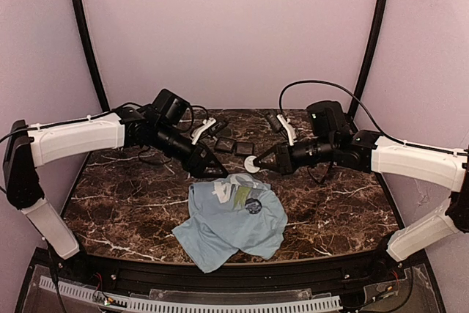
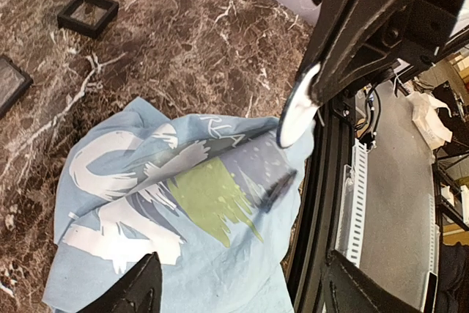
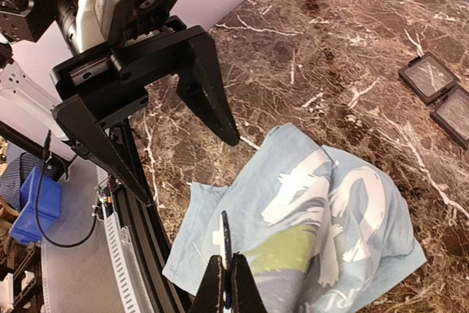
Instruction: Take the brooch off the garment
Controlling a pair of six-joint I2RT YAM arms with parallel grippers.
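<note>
"Navy brooch?"
"Held above the shirt, whose print shows 'KA' only from my left wrist. My right gripper pinches the brooch, white side showing; my left gripper gapes."

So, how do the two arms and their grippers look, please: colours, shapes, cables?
The left arm and the right arm have white shells on their long links, with black joints and black wrists. The left gripper and the right gripper are black, each with two flat fingers tapering to points. A thin black cable loops above the right arm.
</note>
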